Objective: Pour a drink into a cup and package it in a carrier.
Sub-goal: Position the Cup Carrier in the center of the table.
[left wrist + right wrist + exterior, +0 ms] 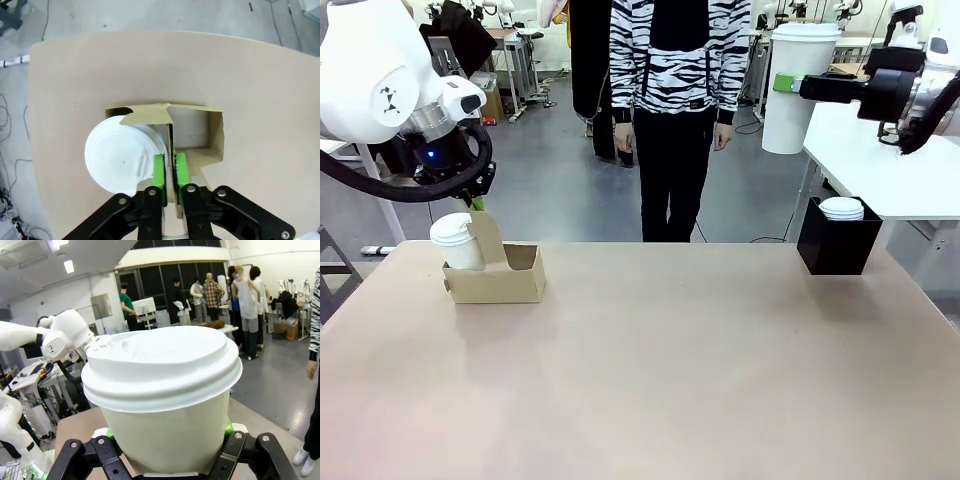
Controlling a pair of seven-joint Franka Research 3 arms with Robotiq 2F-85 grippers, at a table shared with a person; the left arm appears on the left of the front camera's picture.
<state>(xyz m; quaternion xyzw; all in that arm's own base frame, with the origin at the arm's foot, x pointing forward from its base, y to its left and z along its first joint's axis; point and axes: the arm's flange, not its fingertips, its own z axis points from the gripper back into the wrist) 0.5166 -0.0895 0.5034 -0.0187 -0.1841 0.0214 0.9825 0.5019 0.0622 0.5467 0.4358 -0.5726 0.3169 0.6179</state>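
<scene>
Left gripper (169,162) pinches tab (488,235) of carrier (510,288), near table's (670,380) far left corner. One cup (455,243) inside: lift may tip carrier. Right gripper (170,432) squeezes second cup (160,390); may slip.

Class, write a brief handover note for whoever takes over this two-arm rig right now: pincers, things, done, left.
The left pincer is shut on the handle tab of the small brown cardboard carrier at the table's left side.
The right pincer is shut on a tall white paper cup with a domed lid, held high at the right.
A second lidded white paper cup stands in one carrier pocket; the other pocket is empty.
Done: one cup packed. Left: probably seat the held cup in the empty pocket.
</scene>
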